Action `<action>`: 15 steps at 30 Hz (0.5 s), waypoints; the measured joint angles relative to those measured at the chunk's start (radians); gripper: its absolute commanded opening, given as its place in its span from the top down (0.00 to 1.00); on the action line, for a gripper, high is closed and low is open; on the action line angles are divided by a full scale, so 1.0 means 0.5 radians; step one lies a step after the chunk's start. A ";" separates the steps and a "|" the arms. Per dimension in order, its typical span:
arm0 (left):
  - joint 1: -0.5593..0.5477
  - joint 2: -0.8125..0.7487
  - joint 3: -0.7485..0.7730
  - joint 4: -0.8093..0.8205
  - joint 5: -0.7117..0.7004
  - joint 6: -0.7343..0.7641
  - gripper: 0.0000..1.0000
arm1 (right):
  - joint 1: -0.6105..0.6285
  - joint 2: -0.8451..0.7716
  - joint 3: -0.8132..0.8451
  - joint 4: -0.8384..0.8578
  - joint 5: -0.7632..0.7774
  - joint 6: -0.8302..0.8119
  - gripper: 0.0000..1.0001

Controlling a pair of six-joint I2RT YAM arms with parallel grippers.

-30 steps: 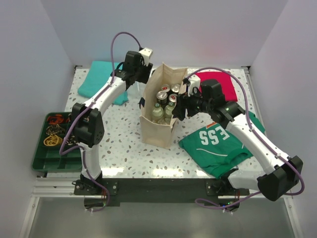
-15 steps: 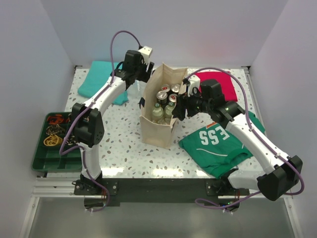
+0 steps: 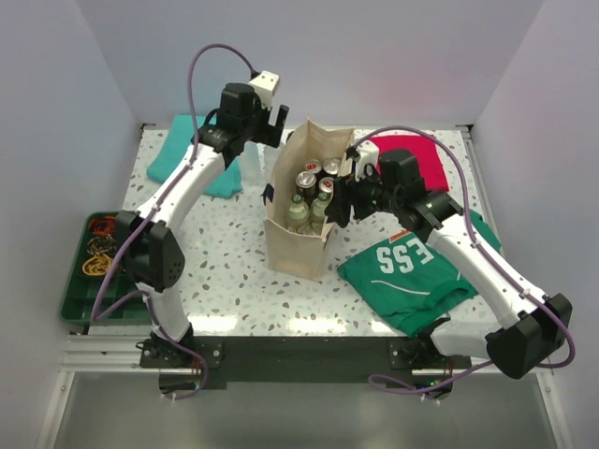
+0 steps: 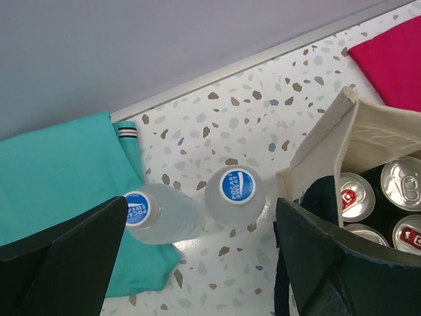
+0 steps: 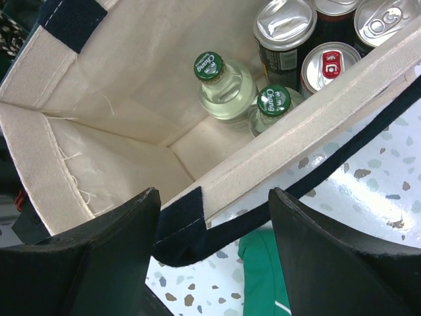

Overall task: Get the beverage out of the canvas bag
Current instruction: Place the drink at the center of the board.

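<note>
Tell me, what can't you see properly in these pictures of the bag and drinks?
1. Right wrist view: the cans are cut off by the top edge.
2. Right wrist view: the canvas bag floor under the green-capped bottles is hidden by them.
3. Left wrist view: one clear bottle is partly behind one of the left fingers.
4. Top view: things in the green tray are too small to name.

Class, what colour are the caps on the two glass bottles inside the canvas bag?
Green caps with white lettering; right wrist view shows them best.

Left arm (image 3: 182,192), right arm (image 3: 477,262): white links, black joints, purple cables, white wrist cameras, black end effector fingers (image 5: 99,257).
</note>
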 measured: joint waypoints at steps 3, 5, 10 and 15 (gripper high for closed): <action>0.000 -0.105 0.030 -0.062 0.018 -0.004 0.00 | 0.000 0.000 0.000 0.013 0.044 0.040 0.32; 0.000 -0.177 0.040 -0.110 0.069 -0.014 0.00 | 0.000 0.000 0.000 0.036 0.082 0.076 0.35; -0.002 -0.367 0.016 -0.206 0.378 -0.029 0.00 | 0.000 0.002 0.000 0.090 0.132 0.174 0.51; -0.103 -0.513 -0.042 -0.305 0.543 -0.027 0.00 | 0.000 0.013 -0.029 0.123 0.135 0.211 0.59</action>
